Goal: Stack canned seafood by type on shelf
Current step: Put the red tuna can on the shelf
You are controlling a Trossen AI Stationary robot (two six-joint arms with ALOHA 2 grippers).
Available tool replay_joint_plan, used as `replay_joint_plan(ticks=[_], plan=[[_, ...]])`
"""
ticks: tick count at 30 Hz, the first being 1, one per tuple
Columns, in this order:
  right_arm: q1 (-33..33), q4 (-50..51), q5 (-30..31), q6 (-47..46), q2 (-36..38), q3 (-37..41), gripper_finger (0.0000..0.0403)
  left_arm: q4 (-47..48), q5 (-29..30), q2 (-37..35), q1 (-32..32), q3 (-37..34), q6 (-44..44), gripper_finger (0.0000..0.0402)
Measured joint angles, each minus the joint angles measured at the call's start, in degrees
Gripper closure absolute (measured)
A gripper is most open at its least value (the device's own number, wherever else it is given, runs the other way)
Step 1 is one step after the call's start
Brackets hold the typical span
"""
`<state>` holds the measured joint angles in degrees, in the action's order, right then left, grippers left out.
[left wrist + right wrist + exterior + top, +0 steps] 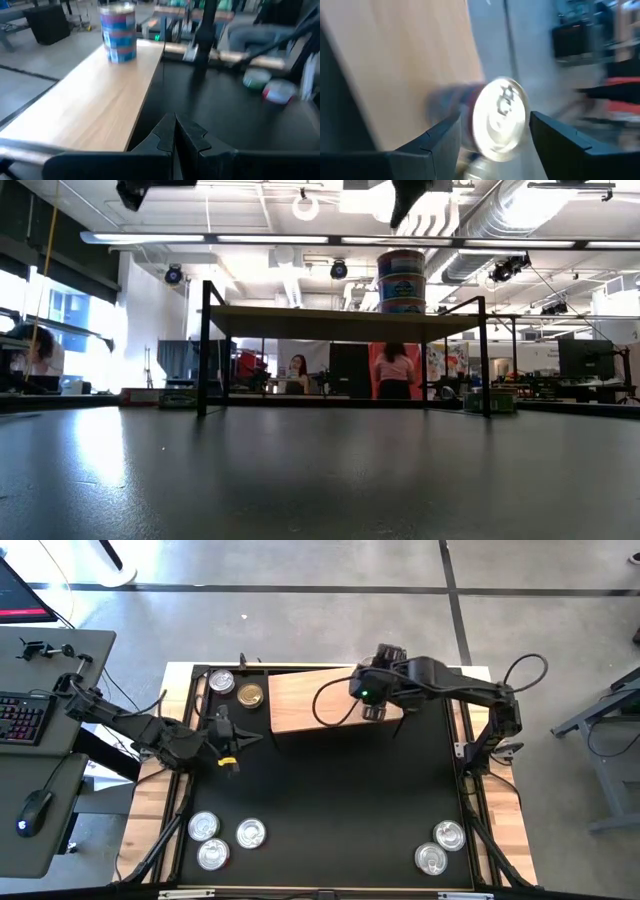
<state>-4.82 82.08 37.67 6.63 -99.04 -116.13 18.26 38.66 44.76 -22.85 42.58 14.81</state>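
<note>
Though blurred, right gripper fingers seemingly spread around stacked cans on shelf.

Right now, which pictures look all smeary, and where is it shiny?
Right wrist view: the silver can lid and the shelf are motion-smeared. Left wrist view: the can stack is soft. Low view: ceiling lights glare on the black mat.

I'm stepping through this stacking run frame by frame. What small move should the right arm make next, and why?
Probably lift the right claw straight up off the stack of cans. Its fingers stand apart on either side of the top can's silver lid, the stack already stands on the shelf, and loose cans wait on the mat.
</note>
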Motion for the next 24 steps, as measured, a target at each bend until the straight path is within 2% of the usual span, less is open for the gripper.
replay_joint_plan(ticks=[3,7,13,17,20,24], plan=[[0.05,-0.04,-7.98,-10.08,0.02,-4.06,0.0181,-4.06,-2.04,-0.07,0.02,1.45,-0.77,0.0401],[0.25,0.56,-16.10,-24.10,0.02,-6.62,0.0181,-7.52,-10.27,-0.07,0.00,1.64,-2.84,0.0402],[4.22,4.25,-25.83,-26.74,0.04,-3.50,0.0181,-2.04,-20.19,-0.05,-0.07,1.60,-0.27,0.0402],[10.20,4.80,-26.95,-34.63,0.04,2.83,0.0187,2.12,-23.87,-0.05,-0.44,1.56,2.74,0.0402],[16.13,5.58,-27.84,-41.12,0.06,10.67,0.0222,3.07,-24.62,-0.04,-1.68,1.27,3.08,0.0401],[23.38,-0.31,-35.94,-48.94,1.47,22.87,0.0315,2.27,-24.24,1.05,-3.15,1.27,3.82,0.0401]])
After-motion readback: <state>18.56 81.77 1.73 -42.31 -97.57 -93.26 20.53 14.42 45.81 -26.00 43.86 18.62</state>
